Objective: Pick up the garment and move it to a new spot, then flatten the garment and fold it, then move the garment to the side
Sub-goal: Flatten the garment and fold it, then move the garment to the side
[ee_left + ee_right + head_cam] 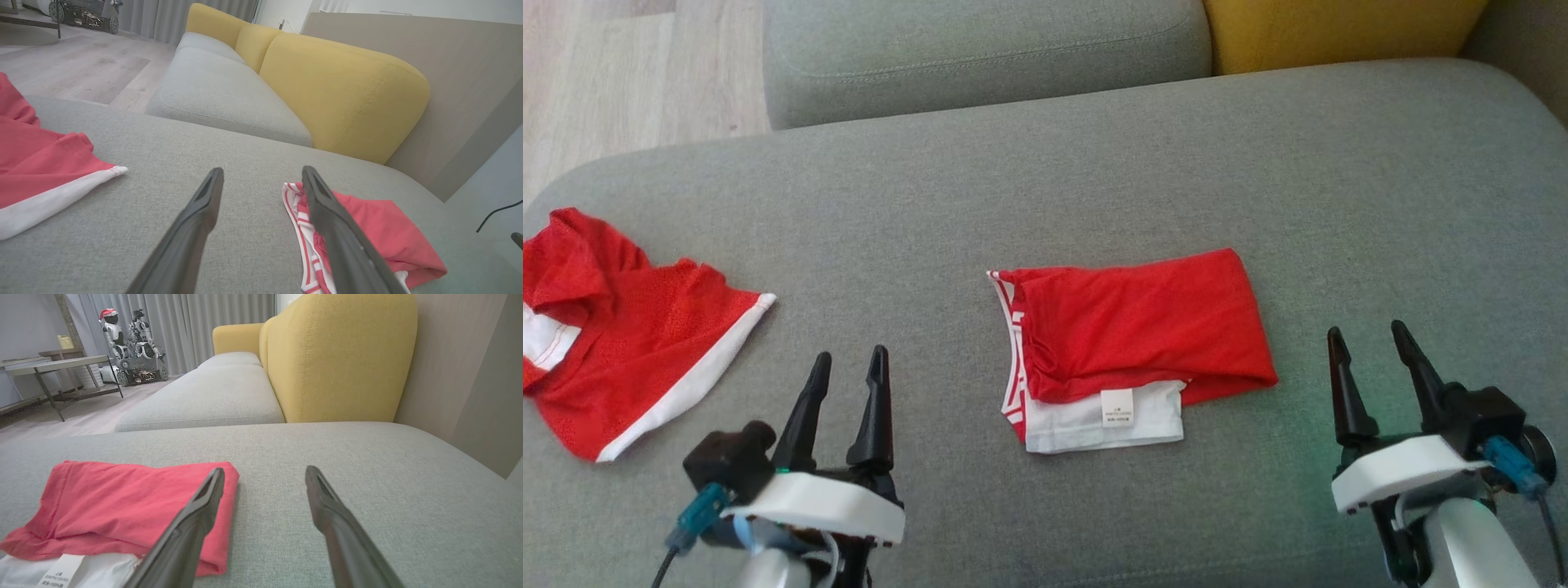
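The folded red-and-white fabric garment (1135, 335) lies centrally on the grey fabric sofa cushion (1094, 163), flanked by the left gripper (851, 353) at seven o'clock and the right gripper (1365, 328) at four, jaws apart and empty, likely poised to move it aside.

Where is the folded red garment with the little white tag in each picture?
Head view: the folded garment lies in the middle of the picture.
Left wrist view: the folded garment is at the lower right.
Right wrist view: the folded garment is at the lower left.
Shared landmark: the yellow back cushion behind it.
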`<state>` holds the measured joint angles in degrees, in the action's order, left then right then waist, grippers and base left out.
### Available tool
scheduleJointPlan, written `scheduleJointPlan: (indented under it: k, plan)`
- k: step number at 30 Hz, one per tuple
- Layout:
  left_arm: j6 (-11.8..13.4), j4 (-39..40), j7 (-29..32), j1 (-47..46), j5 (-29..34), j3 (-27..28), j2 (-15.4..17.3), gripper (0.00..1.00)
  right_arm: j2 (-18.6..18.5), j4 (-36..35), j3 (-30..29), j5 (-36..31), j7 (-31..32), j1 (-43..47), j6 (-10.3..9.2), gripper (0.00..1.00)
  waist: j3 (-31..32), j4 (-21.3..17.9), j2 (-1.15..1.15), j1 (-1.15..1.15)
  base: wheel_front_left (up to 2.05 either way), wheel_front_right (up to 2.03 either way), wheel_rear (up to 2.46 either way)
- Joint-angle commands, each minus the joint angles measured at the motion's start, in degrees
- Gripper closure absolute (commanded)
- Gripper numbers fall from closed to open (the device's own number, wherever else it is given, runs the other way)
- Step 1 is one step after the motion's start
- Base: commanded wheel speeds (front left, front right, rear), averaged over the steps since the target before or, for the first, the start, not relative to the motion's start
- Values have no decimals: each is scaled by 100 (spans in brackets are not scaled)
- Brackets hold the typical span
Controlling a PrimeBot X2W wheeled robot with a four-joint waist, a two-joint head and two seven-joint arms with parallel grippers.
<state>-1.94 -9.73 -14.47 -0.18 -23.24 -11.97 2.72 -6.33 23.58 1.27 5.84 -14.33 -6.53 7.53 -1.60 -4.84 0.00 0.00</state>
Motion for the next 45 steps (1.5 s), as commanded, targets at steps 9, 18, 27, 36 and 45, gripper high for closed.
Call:
scheduleJointPlan:
  k: [9, 18, 27, 36, 45]
  plan:
    - [70, 307, -52, -132, 28, 235, 16, 0, 94, -409, 16, -198, 1, -131, -4, 0, -57, 95, 0, 0, 0, 0, 0]
    - [41, 263, -52, -311, -24, 96, 16, 0, 139, -216, 119, 28, 364, -467, -4, 0, -398, 310, 0, 0, 0, 0, 0]
    - [2, 199, -52, -561, -23, -2, 16, 0, 167, 576, 95, 358, 766, -1132, -4, 0, -884, 586, 0, 0, 0, 0, 0]
    - [-3, 170, -52, -743, -27, -25, 16, 0, 270, 1399, 31, 483, 990, -1522, -4, 0, -1106, 711, 0, 0, 0, 0, 0]
    - [-23, 140, -52, -788, 18, 0, 16, 0, 99, 1680, 507, 337, 652, -1810, -4, 100, -1094, 512, 0, 0, 0, 0, 0]
